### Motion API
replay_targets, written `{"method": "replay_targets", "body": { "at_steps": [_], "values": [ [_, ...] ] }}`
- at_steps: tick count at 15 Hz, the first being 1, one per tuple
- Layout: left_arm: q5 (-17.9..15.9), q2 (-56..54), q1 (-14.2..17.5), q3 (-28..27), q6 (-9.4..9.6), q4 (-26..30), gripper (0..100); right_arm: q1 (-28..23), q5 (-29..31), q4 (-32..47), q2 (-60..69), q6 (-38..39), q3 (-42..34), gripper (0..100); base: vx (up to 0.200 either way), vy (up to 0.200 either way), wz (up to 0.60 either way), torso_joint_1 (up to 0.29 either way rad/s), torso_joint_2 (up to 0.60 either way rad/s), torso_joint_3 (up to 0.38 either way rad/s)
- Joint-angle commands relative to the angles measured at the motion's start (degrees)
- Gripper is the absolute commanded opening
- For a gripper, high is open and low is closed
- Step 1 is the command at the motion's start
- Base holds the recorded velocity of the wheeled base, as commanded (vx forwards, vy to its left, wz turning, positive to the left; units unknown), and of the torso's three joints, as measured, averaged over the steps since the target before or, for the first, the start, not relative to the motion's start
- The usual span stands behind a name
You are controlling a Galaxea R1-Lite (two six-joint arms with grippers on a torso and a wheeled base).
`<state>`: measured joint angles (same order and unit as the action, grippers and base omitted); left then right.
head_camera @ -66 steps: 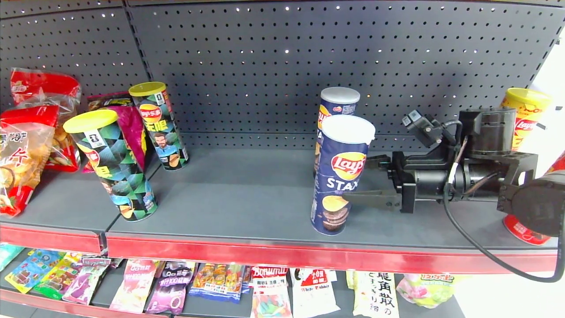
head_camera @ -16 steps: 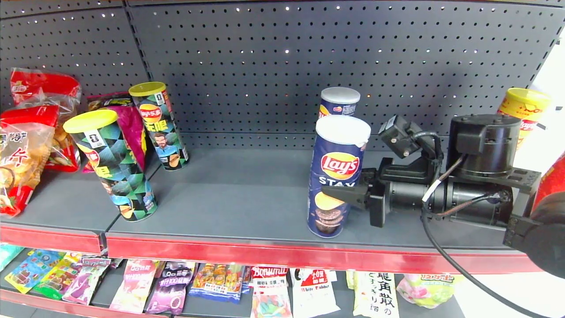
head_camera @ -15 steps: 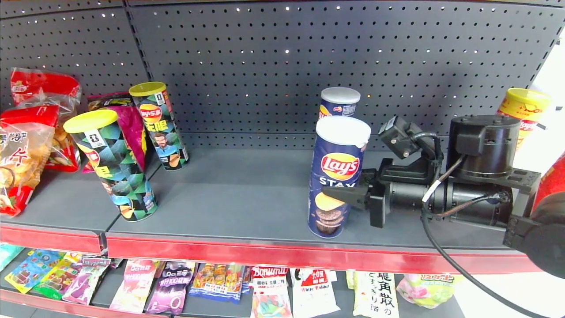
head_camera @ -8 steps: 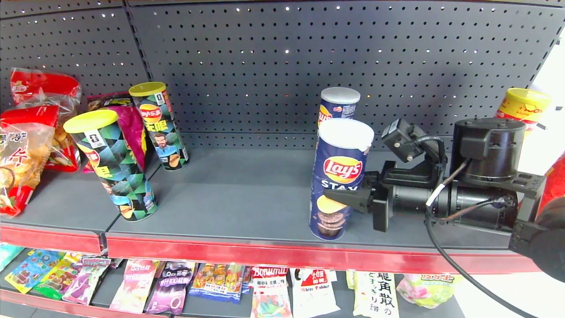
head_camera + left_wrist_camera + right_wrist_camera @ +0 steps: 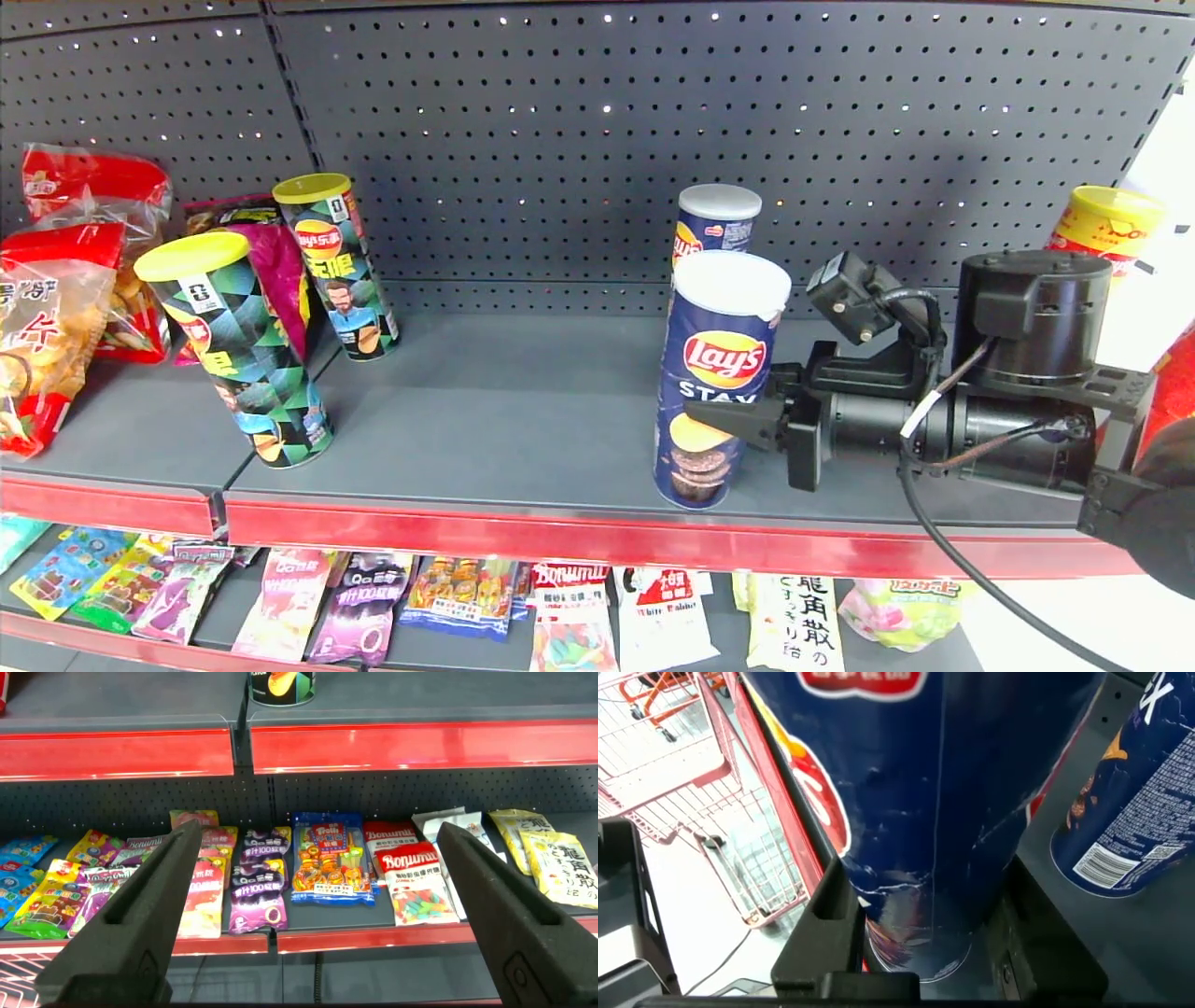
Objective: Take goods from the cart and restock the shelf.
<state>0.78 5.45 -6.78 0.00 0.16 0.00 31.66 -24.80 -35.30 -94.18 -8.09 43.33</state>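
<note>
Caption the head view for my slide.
Right pincer holds a blue chip can upright on the grey shelf, another blue can behind.

Your head camera looks forward and slightly down at the shelf (image 5: pixel 523 411) from middle range. Your right wrist camera sits hard against the blue can (image 5: pixel 943 812), with a cart (image 5: pixel 682 775) on the floor beyond it; the head view shares that can (image 5: pixel 714 373). Your left wrist camera sits lower and farther back. It faces the shelf's red edge (image 5: pixel 420 747) and the candy bags (image 5: pixel 322 859) beneath. The head view shares both along its lower margin.
</note>
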Motion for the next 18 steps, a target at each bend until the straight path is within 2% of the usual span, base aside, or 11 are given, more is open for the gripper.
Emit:
{"method": "replay_targets", "body": {
  "at_steps": [1, 7, 15, 18],
  "values": [
    [0.01, 0.09, 0.01, 0.0, 0.02, 0.0, 100, 0.16, 0.19, -0.03, -0.03, -0.08, -0.43, 100, 0.0, 0.0, 0.0, 0.0, 0.0, 0.0],
    [0.01, 0.09, 0.01, 0.0, 0.02, 0.0, 100, -0.11, 0.27, 0.06, 0.93, 0.1, -0.79, 100, 0.0, 0.0, 0.0, 0.0, 0.0, 0.0],
    [0.01, 0.09, 0.01, 0.0, 0.02, 0.0, 100, -4.5, 0.27, -0.03, 11.92, 1.41, -12.83, 100, 0.0, 0.0, 0.0, 0.0, 0.0, 0.0],
    [0.01, 0.09, 0.01, 0.0, 0.02, 0.0, 100, -4.59, 0.8, -0.03, 12.97, 2.21, -13.88, 100, 0.0, 0.0, 0.0, 0.0, 0.0, 0.0]
  ]
}}
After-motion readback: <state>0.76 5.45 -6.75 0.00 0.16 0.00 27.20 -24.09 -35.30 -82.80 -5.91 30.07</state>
